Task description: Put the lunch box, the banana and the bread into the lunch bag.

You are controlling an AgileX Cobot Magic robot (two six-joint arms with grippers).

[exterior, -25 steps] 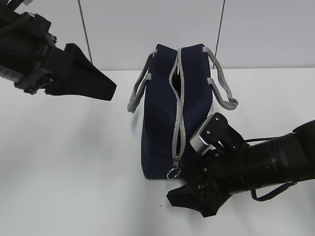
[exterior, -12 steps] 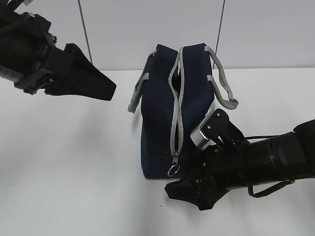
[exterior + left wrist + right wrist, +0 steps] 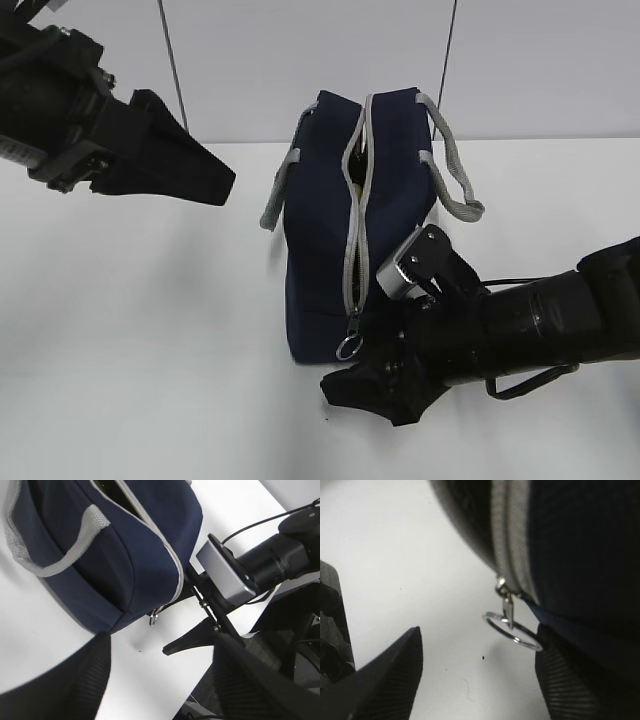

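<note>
The lunch bag (image 3: 355,230) stands on the white tabletop (image 3: 150,330), its zipper (image 3: 357,240) partly open. The right tool (image 3: 475,672) sits spread wide around the ring pull (image 3: 512,629). The left tool (image 3: 160,680) hangs wide open, well apart.

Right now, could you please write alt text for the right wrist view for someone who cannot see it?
A metal ring pull hangs from the grey zipper of a navy lunch bag, just above a white table. The right gripper is open, one dark finger either side of the ring.
</note>
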